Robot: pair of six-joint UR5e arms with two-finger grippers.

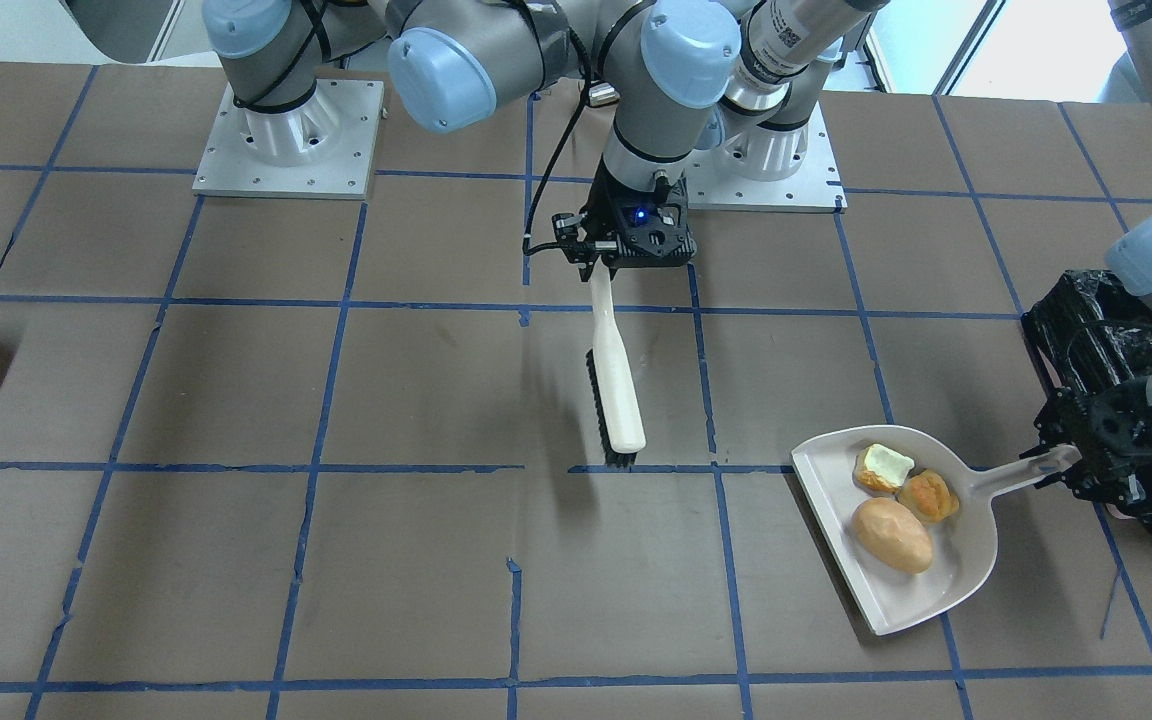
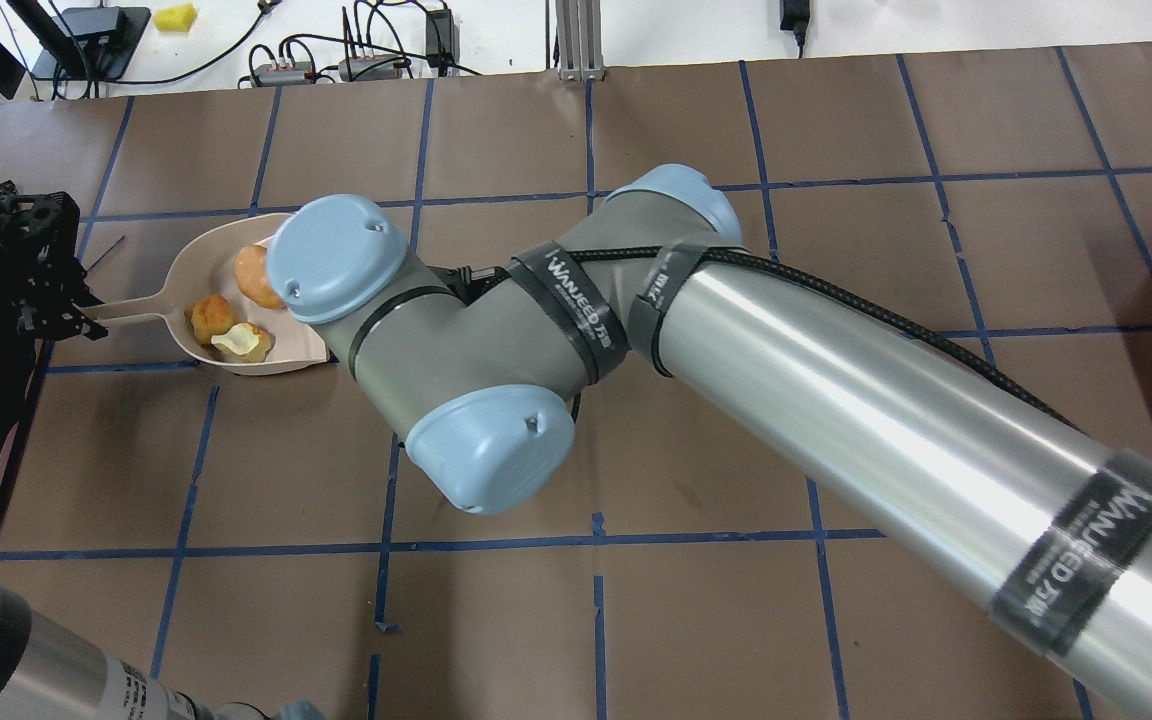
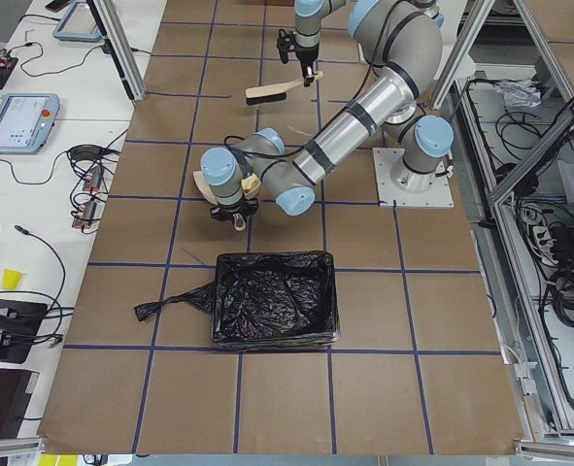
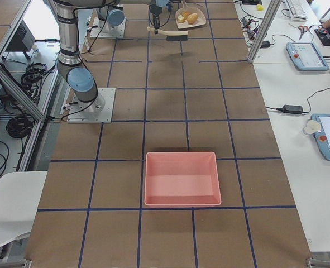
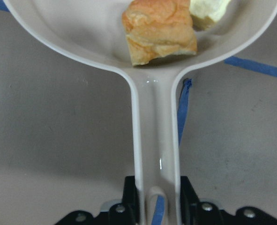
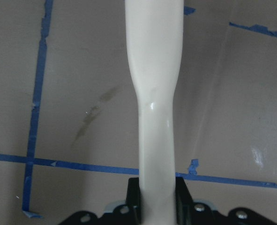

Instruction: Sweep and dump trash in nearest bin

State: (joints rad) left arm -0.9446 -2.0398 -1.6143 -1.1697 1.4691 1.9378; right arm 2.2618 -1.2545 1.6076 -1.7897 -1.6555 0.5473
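Brown table (image 1: 236,560) with a blue tape grid. Near right, a pale beige plastic dustpan (image 1: 958,592) carries all the trash: a tan potato-shaped lump (image 1: 893,535) and two golden-brown crusty chunks (image 1: 883,468). The left gripper (image 1: 1064,463) has its jaws clamped on the pan's handle, just beside the black-bag-lined bin (image 1: 1086,320). Farther back, mid-table, the right gripper (image 1: 604,268) has its jaws tight on a white-handled black-bristled brush (image 1: 618,395).
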